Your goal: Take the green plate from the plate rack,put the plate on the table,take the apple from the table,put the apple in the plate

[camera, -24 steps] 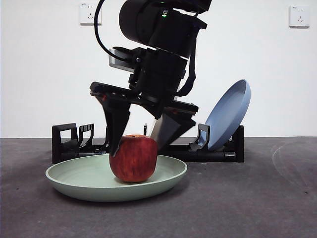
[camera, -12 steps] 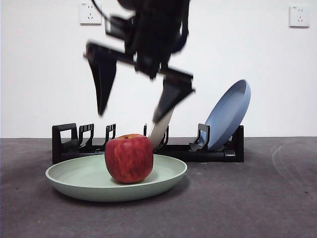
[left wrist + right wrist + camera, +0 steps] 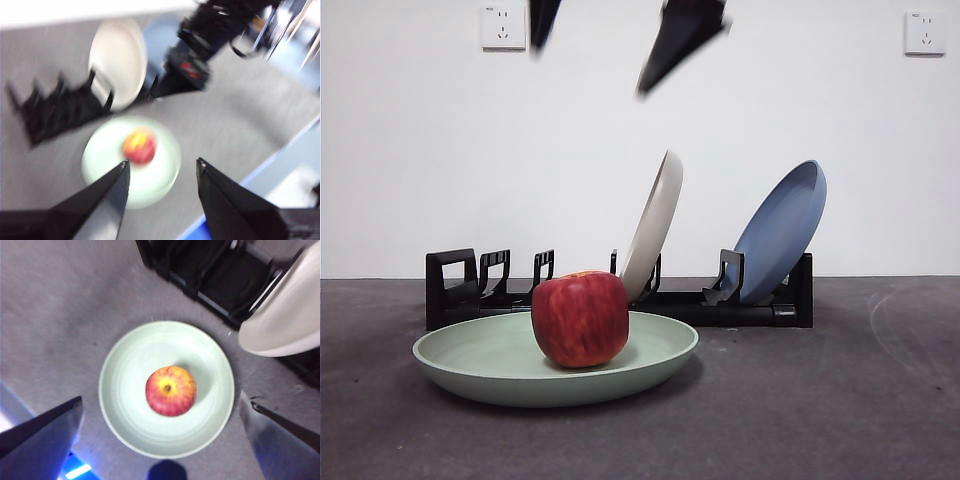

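While my right hand (image 3: pixel 160 440) hangs open above, the firm, smooth-skinned apple (image 3: pixel 580 318) sits in the green plate (image 3: pixel 470 355); grip its sides.

Cream plate (image 3: pixel 655 222), blue plate (image 3: pixel 782 230), 2 sockets (image 3: pixel 502 27)

My gripper (image 3: pixel 610 45) hangs high above the bench (image 3: pixel 820 400), jaws spread wide, only the black tips in view. Below, the apple (image 3: pixel 580 318) sits in the green plate (image 3: pixel 470 365) on the bench. Behind it, the plate rack (image 3: pixel 460 285) holds a cream plate (image 3: pixel 655 225) and a blue plate (image 3: pixel 782 232), both leaning.
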Motion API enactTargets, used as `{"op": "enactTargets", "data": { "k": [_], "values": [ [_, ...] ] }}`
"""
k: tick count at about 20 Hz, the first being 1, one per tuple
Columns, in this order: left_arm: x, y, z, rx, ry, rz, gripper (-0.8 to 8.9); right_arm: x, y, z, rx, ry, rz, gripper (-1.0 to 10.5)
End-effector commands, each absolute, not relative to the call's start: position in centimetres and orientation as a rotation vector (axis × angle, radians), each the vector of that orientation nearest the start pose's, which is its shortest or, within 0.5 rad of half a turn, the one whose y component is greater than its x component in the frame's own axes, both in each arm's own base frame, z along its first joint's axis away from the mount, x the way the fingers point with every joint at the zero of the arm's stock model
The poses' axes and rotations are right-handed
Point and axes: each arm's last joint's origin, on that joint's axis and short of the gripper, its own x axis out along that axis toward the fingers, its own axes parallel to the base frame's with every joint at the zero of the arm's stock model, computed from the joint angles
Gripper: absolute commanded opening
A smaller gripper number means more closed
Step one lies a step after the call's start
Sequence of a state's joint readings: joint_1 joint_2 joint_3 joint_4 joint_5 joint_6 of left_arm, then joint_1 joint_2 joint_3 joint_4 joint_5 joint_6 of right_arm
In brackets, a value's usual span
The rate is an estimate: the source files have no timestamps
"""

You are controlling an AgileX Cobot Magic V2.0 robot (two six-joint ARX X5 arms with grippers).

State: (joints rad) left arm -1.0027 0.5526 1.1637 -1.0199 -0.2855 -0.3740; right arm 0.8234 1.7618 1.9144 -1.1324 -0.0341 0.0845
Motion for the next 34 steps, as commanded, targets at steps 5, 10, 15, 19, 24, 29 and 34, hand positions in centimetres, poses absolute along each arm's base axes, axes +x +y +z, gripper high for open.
{"op": "enactTargets", "data": {
  "k": [5, 10, 15, 19, 24, 29, 34],
  "values": [
    [4.4, -5.4, 40.1, -0.073, 0.388, -0.658, 2.21, 18.8, 20.6, 44.0, -0.3, 0.851, 0.78, 5.4],
    [6.0, -8.0, 40.1, -0.035, 0.399, -0.66, 2.21, 13.1, 14.3, 48.0, -0.252, 0.735, 0.796, 5.3],
    [7.6, -10.6, 39.9, -0.022, 0.423, -0.688, 2.21, 8.5, 9.4, 49.1, -0.18, 0.651, 0.798, 5.3],
    [8.1, -11.9, 40.0, -0.044, 0.428, -0.769, 2.21, 6.5, 6.8, 46.9, -0.16, 0.664, 0.704, 5.3],
    [8.2, -12.0, 40.1, -0.056, 0.413, -0.775, 2.2, 6.7, 6.7, 42.3, -0.231, 0.771, 0.591, 5.3],
    [8.2, -12.0, 39.6, -0.005, 0.451, -0.765, -0.14, 8.2, 8.4, 39.0, -0.273, 0.836, 0.609, 0.0],
    [8.1, -11.8, 39.1, 0.037, 0.498, -0.756, -0.08, 8.3, 8.6, 38.7, -0.27, 0.845, 0.624, -0.1]
  ]
}}
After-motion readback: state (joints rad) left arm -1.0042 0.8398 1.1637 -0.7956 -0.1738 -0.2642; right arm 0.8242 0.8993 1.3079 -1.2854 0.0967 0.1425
